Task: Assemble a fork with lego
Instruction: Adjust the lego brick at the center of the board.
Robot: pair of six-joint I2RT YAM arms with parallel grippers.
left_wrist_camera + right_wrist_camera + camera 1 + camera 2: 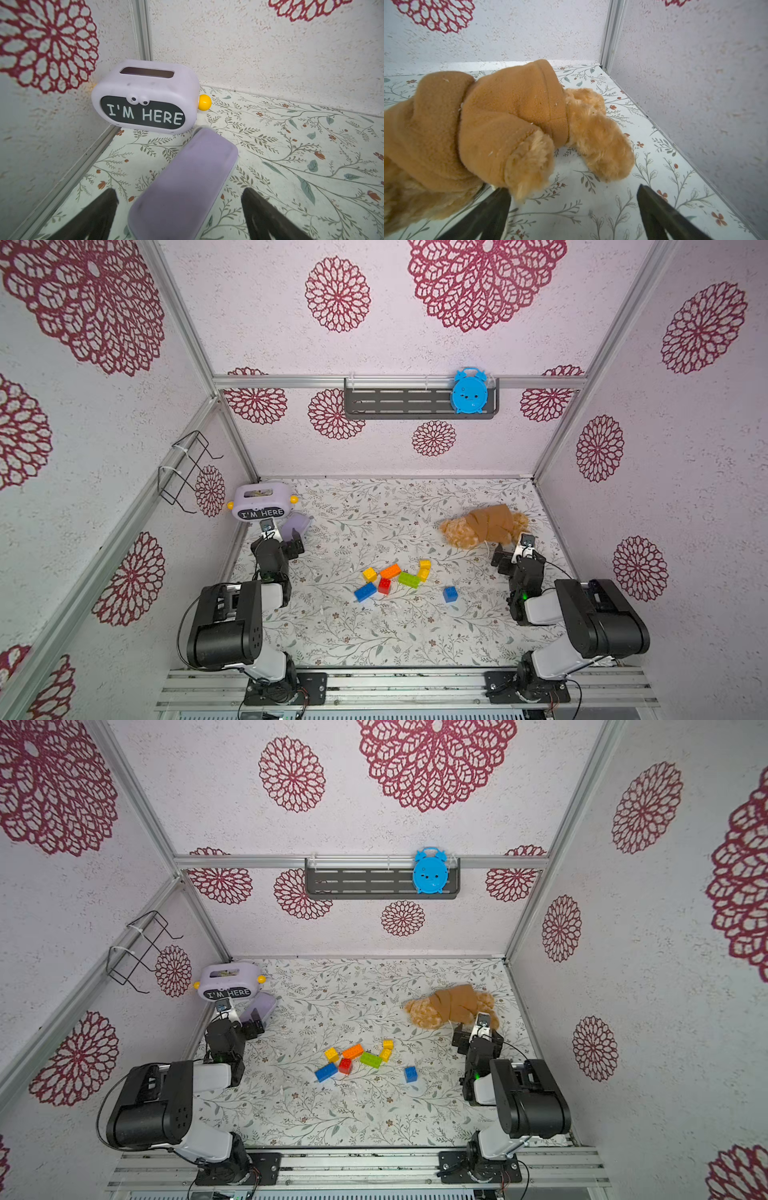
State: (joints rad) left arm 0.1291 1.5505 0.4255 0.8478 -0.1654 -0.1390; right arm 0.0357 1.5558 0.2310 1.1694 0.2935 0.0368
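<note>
left gripper (286,544) and right gripper (517,556) both hang wide open and empty out at the sides, likely parked clear because the lego (390,571) lies loose mid table (332,635), bricks seemingly unjoined from this far, nothing built yet.

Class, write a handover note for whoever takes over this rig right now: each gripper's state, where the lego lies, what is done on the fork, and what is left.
Left gripper: open, empty, at the purple lid in the far corner on its own side.
Right gripper: open, empty, beside the plush toy.
Lego: eight bricks mid-table between the arms; one blue brick sits apart from the cluster.
Done: nothing assembled that shows; neither gripper is at the bricks.
Left: the whole build, meaning handle, crosspiece and prongs.
</note>
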